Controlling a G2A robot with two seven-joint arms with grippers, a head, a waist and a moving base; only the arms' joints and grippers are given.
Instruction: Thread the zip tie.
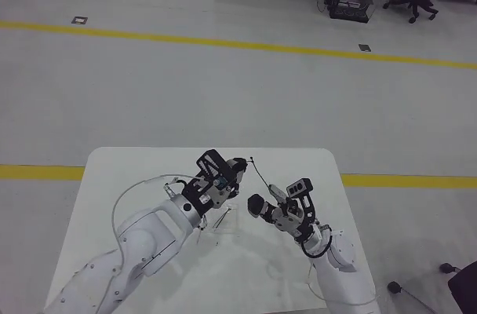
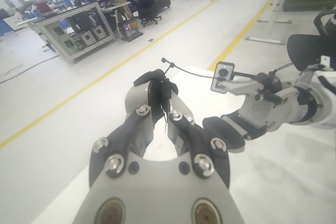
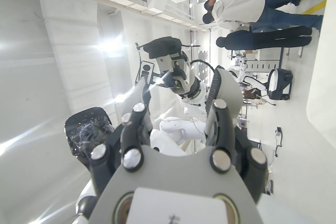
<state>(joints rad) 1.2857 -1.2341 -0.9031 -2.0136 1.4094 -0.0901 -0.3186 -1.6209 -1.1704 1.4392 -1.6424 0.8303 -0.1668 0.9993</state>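
Note:
My left gripper (image 1: pixel 225 177) (image 2: pixel 162 89) is shut on a thin black zip tie (image 1: pixel 260 174) (image 2: pixel 183 70) and holds it above the white table (image 1: pixel 129 177). One short end sticks out past the fingers, and the long strap curves across toward my right gripper (image 1: pixel 267 200) (image 3: pixel 181 88). A short tail hangs down between the left fingers. The right gripper stands open just beside the left one, its fingers (image 3: pixel 223 88) wide apart with nothing between them. The strap's far tip lies close to the right gripper's upper finger (image 2: pixel 236 86); whether they touch I cannot tell.
Both arms hang over the middle of the table, whose far edge (image 1: pixel 215 149) is close behind the grippers. A thin, pale object (image 1: pixel 223 219) lies on the table under the left wrist. Beyond the table is open floor with a yellow line (image 1: pixel 395 180).

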